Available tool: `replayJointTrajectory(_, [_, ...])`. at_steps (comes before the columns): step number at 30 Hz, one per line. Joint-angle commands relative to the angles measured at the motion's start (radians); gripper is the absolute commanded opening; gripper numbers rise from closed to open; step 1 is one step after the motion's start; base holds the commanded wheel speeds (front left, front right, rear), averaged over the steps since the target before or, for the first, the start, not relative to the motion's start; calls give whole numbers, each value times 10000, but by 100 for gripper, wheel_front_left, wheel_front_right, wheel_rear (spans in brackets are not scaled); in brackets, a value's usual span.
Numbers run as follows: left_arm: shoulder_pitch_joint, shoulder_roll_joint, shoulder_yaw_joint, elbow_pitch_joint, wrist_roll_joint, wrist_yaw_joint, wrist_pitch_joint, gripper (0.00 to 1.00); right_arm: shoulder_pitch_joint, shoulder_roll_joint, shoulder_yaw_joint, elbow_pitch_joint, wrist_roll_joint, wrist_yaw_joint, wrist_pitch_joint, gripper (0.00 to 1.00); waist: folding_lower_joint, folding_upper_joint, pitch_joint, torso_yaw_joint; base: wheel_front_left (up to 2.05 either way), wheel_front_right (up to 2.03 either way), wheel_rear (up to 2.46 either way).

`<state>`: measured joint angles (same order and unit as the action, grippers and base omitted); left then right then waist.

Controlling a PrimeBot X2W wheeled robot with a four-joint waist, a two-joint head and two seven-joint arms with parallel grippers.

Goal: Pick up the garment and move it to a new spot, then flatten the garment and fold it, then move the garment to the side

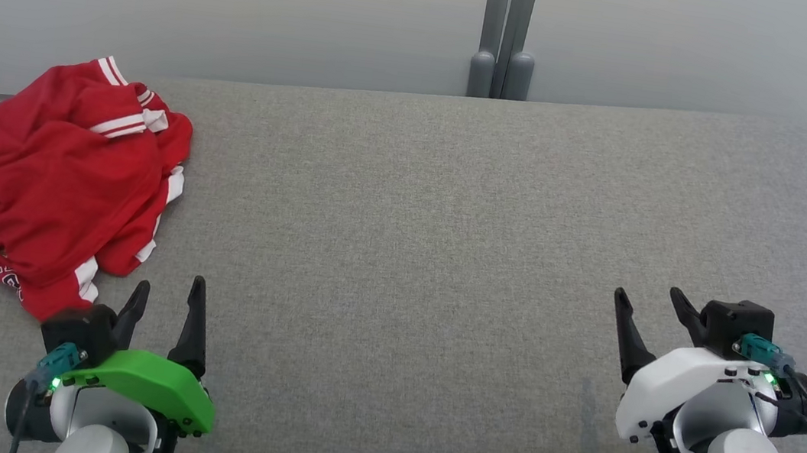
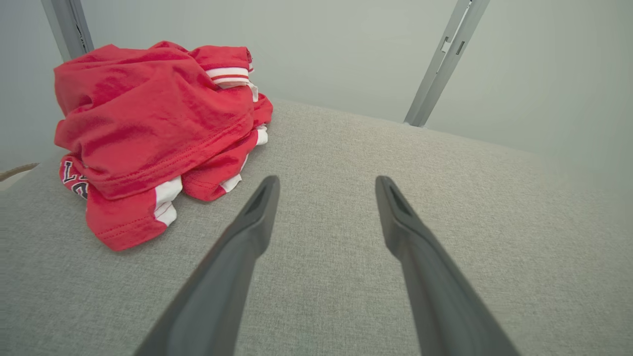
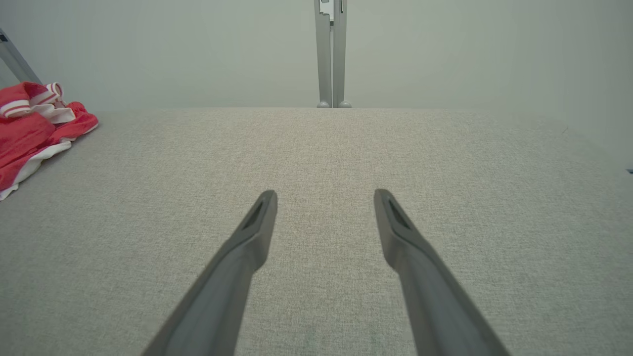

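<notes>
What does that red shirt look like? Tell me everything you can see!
The shirt is red, of soft, thin-looking cloth, with white-and-red striped bands, white patches and dark letters partly hidden in a fold near its front edge. It is crumpled in a loose heap, not spread out, and rests on the left end of the grey pad. Nothing holds it: the open left hand is close beside it, fingers not touching.

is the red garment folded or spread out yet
Neither: the red garment lies crumpled in a heap on the grey surface, layers bunched over each other.
</notes>
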<state>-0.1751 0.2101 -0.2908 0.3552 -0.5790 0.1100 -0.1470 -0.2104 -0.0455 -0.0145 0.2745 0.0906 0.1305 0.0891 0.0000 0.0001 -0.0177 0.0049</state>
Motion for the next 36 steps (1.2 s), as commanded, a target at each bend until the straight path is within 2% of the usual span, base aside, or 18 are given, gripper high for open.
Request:
replayJointTrajectory(1, [-185, 126, -39, -79, 160, 56, -84, 100, -157, -60, -13, -35, -266, 3, -76, 100, 0, -1, 0, 0, 0, 0, 0])
replayJointTrajectory(22, [-219, 338, -529, 107, 992, 359, -313, 100, -238, -71, 120, 13, -1878, 2, -140, 100, 0, -1, -142, 24, 0, 0, 0])
replayJointTrajectory(36, [-135, 365, -489, 64, 716, 410, -287, 100, -76, -70, 144, -5, -1749, 2, -62, 100, 0, -1, -149, -18, 0, 0, 0])
